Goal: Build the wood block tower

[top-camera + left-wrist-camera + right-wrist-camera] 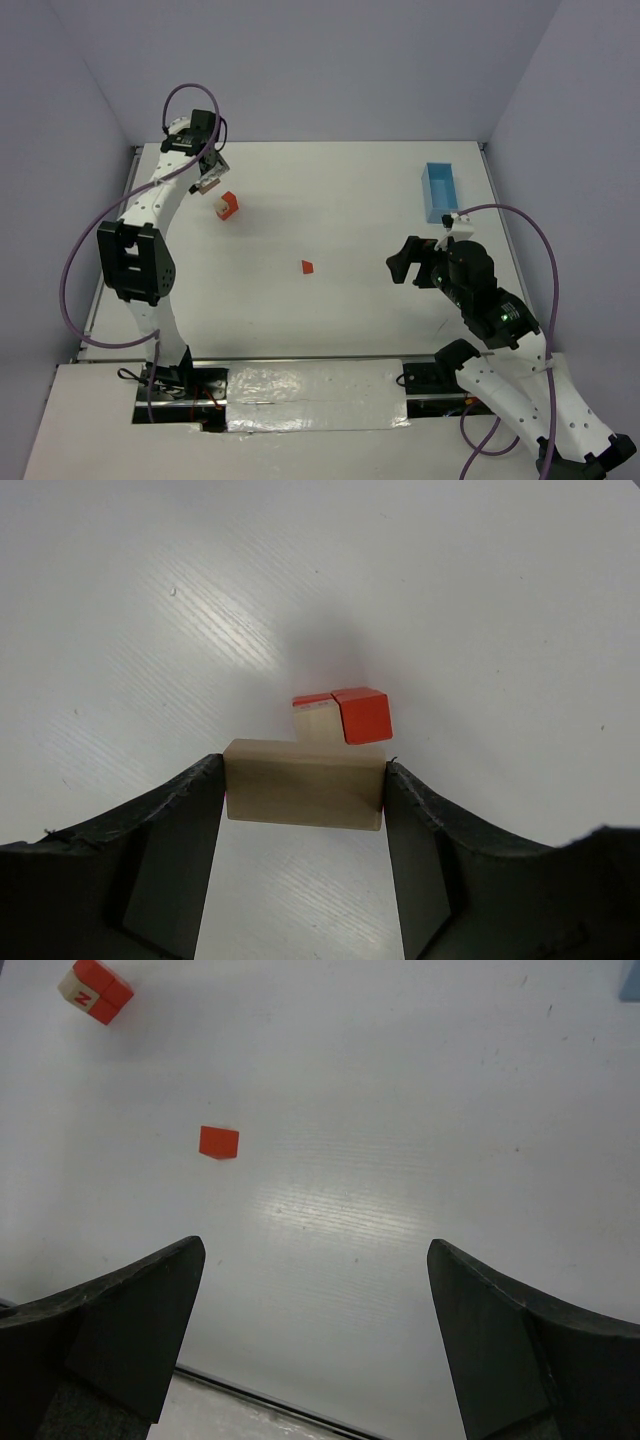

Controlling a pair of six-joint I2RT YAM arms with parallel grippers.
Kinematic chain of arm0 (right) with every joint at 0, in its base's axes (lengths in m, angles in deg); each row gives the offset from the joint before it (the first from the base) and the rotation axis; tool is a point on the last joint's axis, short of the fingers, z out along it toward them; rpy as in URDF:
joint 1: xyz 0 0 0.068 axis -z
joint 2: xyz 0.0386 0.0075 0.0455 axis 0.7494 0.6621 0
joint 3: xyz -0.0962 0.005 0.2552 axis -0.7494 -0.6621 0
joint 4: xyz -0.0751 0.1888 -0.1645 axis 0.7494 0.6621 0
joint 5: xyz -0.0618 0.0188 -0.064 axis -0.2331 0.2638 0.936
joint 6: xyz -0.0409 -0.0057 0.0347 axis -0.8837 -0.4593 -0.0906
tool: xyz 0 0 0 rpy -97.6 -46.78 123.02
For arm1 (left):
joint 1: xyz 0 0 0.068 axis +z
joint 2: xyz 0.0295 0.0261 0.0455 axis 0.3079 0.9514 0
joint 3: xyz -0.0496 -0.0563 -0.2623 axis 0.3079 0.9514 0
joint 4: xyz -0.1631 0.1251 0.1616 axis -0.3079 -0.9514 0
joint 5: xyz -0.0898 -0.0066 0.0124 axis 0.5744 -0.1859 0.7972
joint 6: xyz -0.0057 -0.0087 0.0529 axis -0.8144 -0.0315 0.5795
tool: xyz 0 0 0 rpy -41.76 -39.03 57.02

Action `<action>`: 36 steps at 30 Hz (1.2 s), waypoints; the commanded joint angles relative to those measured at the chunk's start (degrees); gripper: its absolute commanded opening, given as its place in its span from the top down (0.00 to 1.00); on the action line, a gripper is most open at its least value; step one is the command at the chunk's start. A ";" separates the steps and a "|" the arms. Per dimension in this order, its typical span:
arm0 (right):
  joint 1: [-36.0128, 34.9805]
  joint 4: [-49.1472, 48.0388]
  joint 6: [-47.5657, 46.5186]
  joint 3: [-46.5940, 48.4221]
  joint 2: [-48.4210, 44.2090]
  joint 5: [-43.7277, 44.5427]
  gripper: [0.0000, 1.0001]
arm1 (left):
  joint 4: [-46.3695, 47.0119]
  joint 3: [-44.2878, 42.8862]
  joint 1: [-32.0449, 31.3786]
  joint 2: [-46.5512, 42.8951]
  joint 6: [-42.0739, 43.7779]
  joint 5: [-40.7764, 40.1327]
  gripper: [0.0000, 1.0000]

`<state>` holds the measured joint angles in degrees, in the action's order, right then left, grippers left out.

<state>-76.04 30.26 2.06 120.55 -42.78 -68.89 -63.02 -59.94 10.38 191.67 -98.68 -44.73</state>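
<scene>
While the left tool (305, 778) clenched a tan slab (300, 790) by its two short ends, one dark finger (170, 830) pressed against each end, the block sat level between them. Just past the slab stood the small stack of cubes (340, 717), one red-orange and one with red sides and a tan face marked N. From the wrist view the slab's far edge overlapped the foot of the stack, and whether the two touched could not be told. Seen from above, the left tool (208, 183) reached to the far left of the white worktop (350, 200), with the stack of cubes (227, 205) just beside it.

A lone red wedge (307, 267) lay flat near the middle of the worktop, well apart from the stack and from both arms. The right tool (403, 266) hung over the right half of the worktop, its jaws spread wide and gripping nothing. Its wrist view showed the right tool (315, 1250) framing bare surface, with the red wedge (218, 1142) ahead and to the left. A blue box (439, 190) stood at the far right edge.
</scene>
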 commanded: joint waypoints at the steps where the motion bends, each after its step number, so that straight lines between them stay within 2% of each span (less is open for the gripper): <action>1: -0.35 -2.23 -0.10 -0.16 -0.08 -0.13 0.00 | -0.48 -1.15 -0.01 0.37 -4.23 1.88 1.00; 6: -0.35 -2.32 -0.10 -0.16 -0.17 -0.04 0.00 | -2.07 -4.05 -0.09 3.29 -5.29 1.62 1.00; 9: -0.35 -2.32 -0.10 -0.16 -0.17 -0.22 0.00 | 5.54 2.87 -0.18 -0.56 -5.82 1.00 1.00; 12: -0.36 -2.41 -0.19 -0.16 -0.26 -0.13 0.00 | 9.19 6.67 -0.18 -1.11 -4.86 2.76 1.00; 26: -0.35 -2.41 -0.01 -0.33 -1.05 -0.04 0.00 | 0.67 -0.44 -0.45 5.48 -8.55 -1.55 1.00; 33: -0.35 -2.32 -0.01 -0.33 -0.96 -0.04 0.00 | -6.27 -9.05 -0.62 10.40 -10.74 -0.41 1.00; 36: -0.35 -2.32 -0.01 -0.33 -0.87 -0.04 0.00 | -5.67 -8.01 -1.32 9.62 -11.88 -1.63 1.00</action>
<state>-76.04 30.22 2.06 120.55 -43.22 -68.89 -66.30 -66.76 9.88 201.96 -108.36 -44.77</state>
